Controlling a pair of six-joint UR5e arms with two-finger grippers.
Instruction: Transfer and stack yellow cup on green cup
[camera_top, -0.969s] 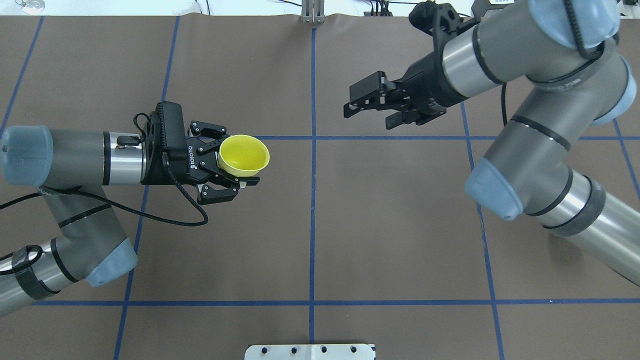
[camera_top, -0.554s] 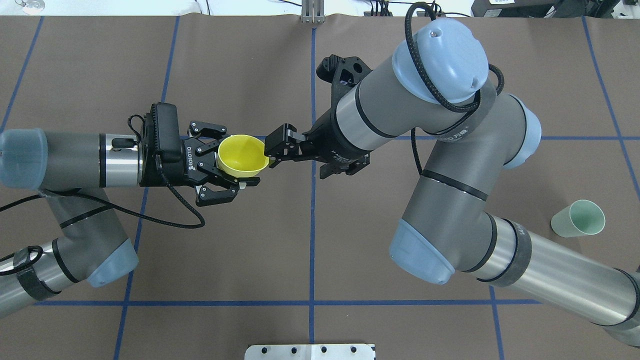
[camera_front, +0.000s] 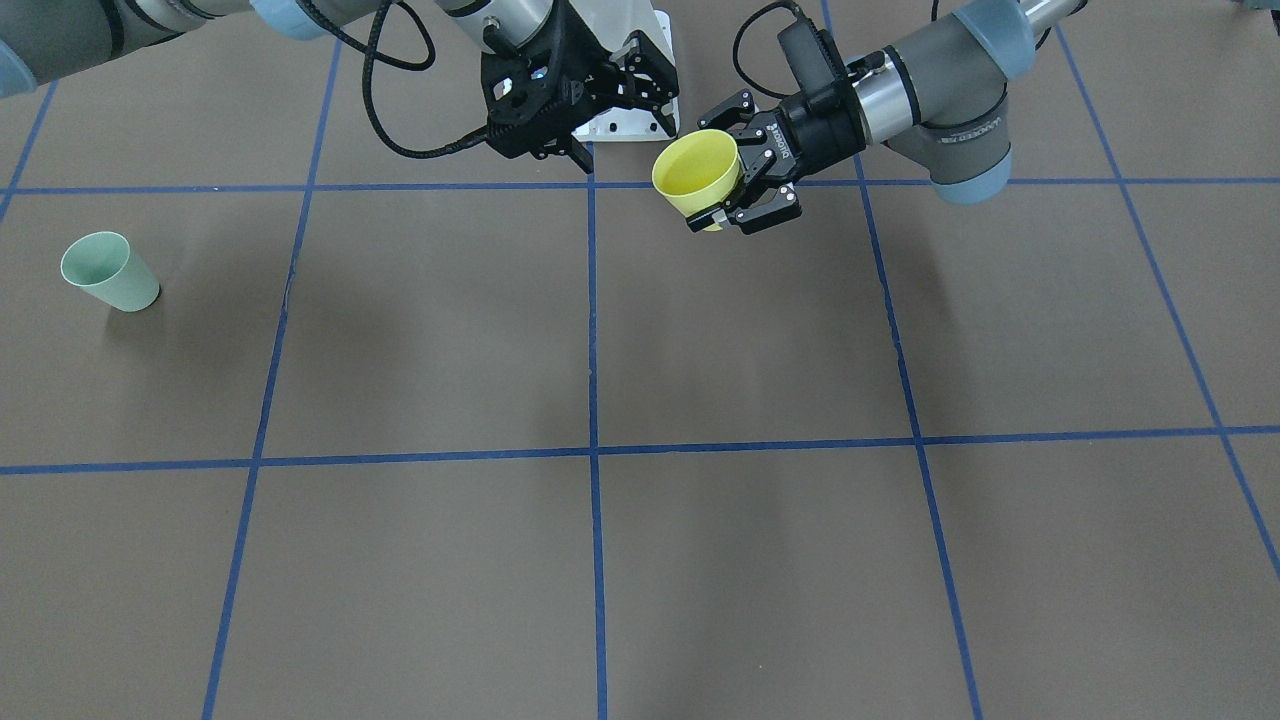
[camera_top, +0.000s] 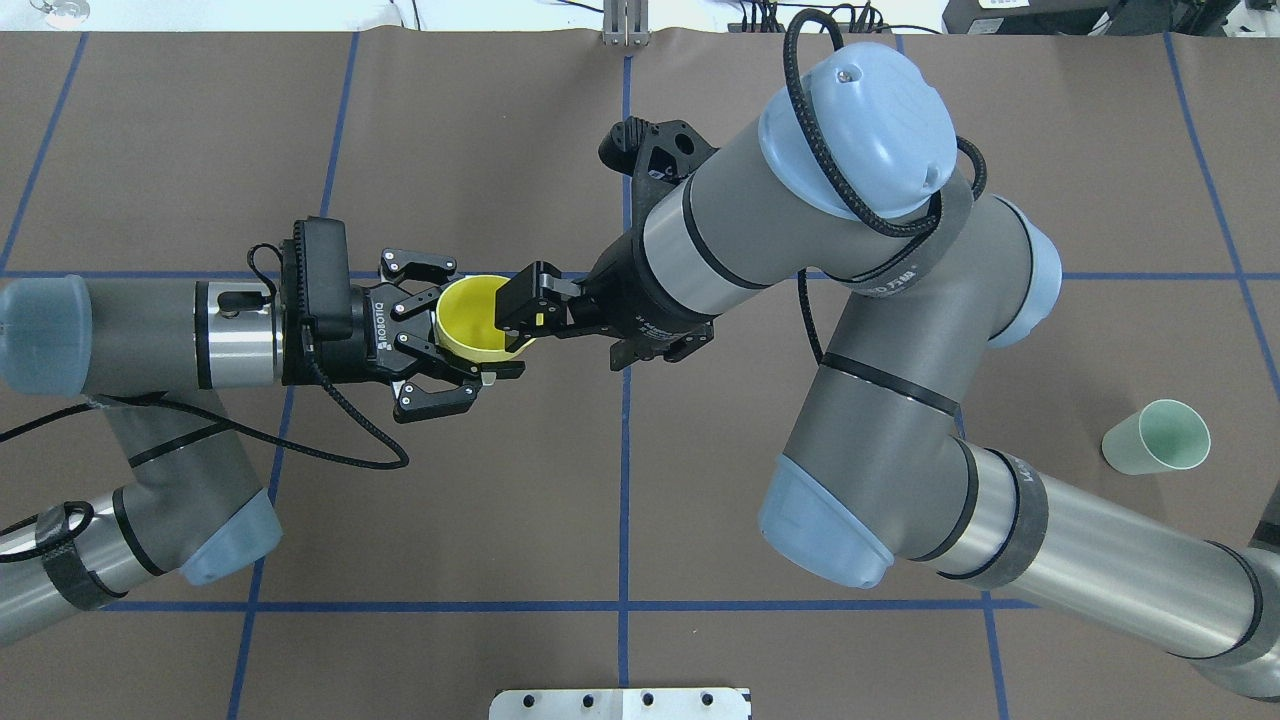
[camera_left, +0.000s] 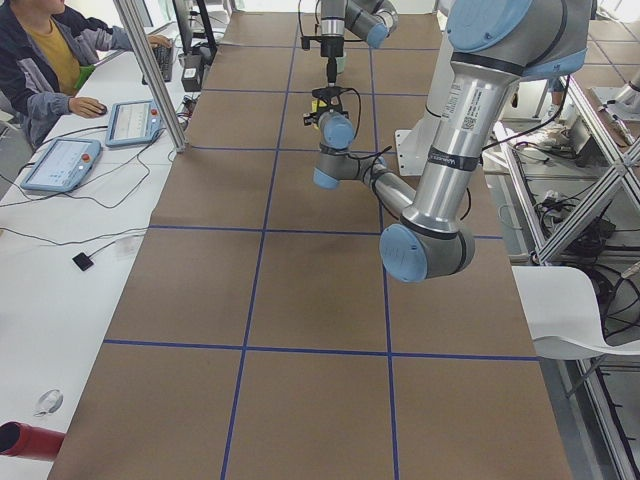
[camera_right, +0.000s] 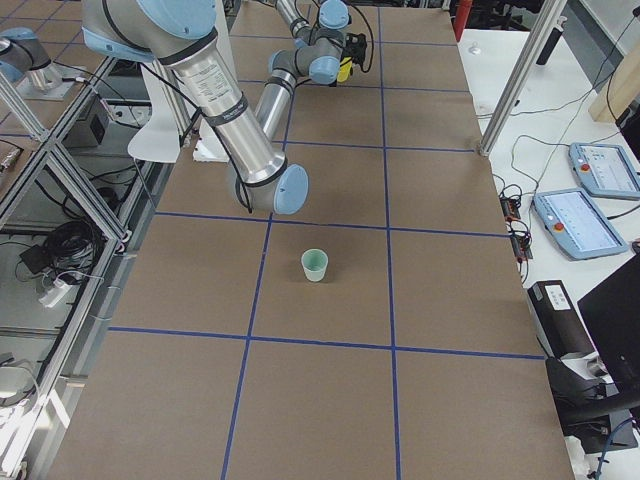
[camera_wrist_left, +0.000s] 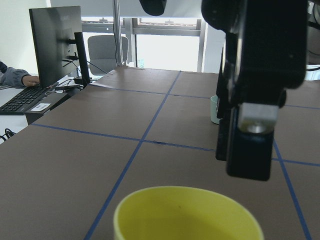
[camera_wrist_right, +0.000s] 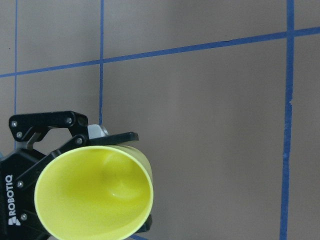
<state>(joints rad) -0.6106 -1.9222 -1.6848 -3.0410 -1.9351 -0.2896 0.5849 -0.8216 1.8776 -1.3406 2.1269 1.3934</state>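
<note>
The yellow cup (camera_top: 468, 322) is held above the table, tilted with its mouth up and toward the centre, and my left gripper (camera_top: 480, 320) is shut on its wall. It also shows in the front view as the yellow cup (camera_front: 697, 172) and, from above, in the right wrist view (camera_wrist_right: 95, 195). My right gripper (camera_top: 570, 335) stands open right beside it, with one finger (camera_top: 522, 303) over the rim. That finger (camera_wrist_left: 252, 100) hangs above the cup in the left wrist view. The green cup (camera_top: 1155, 450) stands upright alone at the table's right end (camera_front: 105, 270).
Blue tape lines divide the brown table (camera_top: 620, 480) into squares. A metal plate (camera_top: 620, 703) sits at the near edge. My right arm's elbow (camera_top: 860, 110) spans the middle. A person (camera_left: 40, 50) sits at a side desk with control tablets (camera_left: 60, 165).
My right arm has swung in from the far right to the yellow cup, uncovering the green cup. Its finger now overlaps the rim. The left gripper with the cup has drifted slightly left.
</note>
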